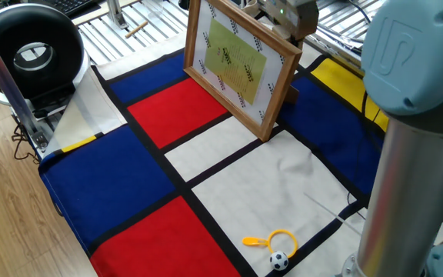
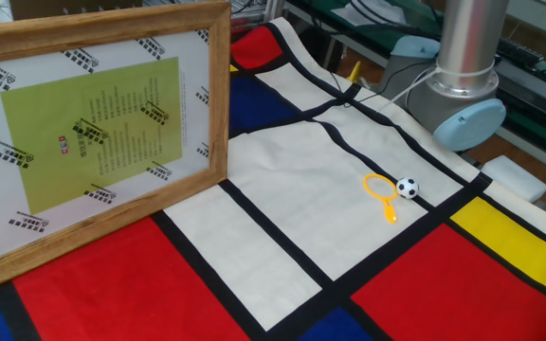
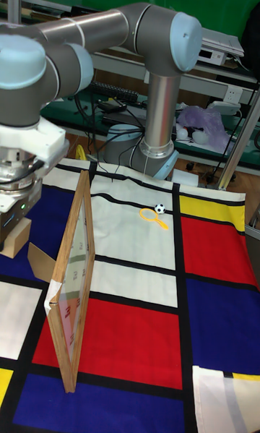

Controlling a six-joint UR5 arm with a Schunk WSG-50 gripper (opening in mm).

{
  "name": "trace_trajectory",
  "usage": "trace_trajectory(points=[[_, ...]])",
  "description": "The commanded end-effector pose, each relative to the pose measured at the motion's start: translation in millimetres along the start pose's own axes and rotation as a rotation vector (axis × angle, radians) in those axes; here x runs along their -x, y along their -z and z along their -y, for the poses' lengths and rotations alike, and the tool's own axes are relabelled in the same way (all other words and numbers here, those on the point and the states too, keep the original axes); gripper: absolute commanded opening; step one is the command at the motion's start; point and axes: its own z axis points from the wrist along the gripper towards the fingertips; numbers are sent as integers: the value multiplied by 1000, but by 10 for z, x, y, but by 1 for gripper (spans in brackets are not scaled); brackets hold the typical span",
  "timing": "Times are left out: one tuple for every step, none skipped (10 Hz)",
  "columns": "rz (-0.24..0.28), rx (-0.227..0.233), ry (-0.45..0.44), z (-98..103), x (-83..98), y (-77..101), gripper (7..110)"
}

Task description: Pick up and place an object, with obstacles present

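Red, blue, white, yellow checked cloth [image 2: 282, 237] covering worktop; wood floor [image 1: 14, 231] showing beside. Frame [image 3: 76, 281] standing upright; print unreadable. Pincer [image 3: 16, 220] pinching tan cube [image 3: 17, 236].

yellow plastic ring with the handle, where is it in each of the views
One fixed view: yellow plastic ring at the bottom edge, right of centre.
The other fixed view: the ring right of centre.
Tall fixed view: the ring mid-frame.
Shared landmark: the tiny black-and-white football beside it.
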Motion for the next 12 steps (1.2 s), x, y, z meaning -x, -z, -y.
trace_trajectory(points=[[39,-64,9,97,100,228,7],[67,-68,16,95,163,235,7],[75,-64,14,78,184,247,7],[75,-64,14,74,187,255,7],[76,-64,10,66,194,263,7],[72,-74,9,90,189,264,7],[62,-88,20,132,164,251,7],[70,-97,36,154,185,254,7],[80,-108,47,179,211,259,7],[100,-116,53,196,263,265,7],[116,-124,50,217,304,272,7],[147,-106,32,174,375,277,7]])
